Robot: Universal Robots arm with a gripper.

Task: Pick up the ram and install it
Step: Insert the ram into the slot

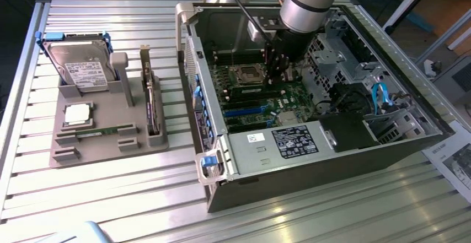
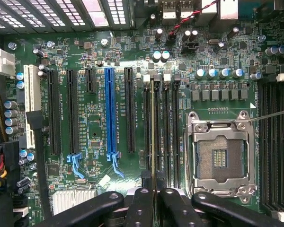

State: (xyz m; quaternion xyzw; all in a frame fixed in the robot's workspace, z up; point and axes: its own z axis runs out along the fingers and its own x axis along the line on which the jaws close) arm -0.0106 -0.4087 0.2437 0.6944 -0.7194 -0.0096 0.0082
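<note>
Reaches down into open PC case point(image 1: 309, 171) w/ arm point(image 1: 305, 3). Gripper point(image 1: 278, 73) low over mobo point(image 1: 254, 97), just to the exterior view's right of CPU socket point(image 1: 249, 73).

Wrist view: fingers point(image 2: 139, 208) of gripper point(image 2: 153, 201) pressed in on ram point(image 2: 153, 132), pinching it by one end. Ram seen edge-on as a thin line, lengthwise along one of the black memory slots point(image 2: 168, 132), between a long black PCIe slot and CPU socket point(image 2: 221, 158). Socket contacts bare, metal frame around them. Seated in slot or just above it: can't tell. Blue PCIe slot point(image 2: 111, 113) further off, two black slots between it and ram.

Outside case, to the exterior view's left on slatted table point(image 1: 110, 199): gray holder point(image 1: 110, 149), well apart from gripper. In it:
- hard drive point(image 1: 81, 66) propped up at far end
- processor chip point(image 1: 77, 114) flat in the middle
- 2nd ram stick point(image 1: 109, 130) standing on edge toward near end
- expansion card point(image 1: 149, 102) standing on edge along the side nearest the case
</note>
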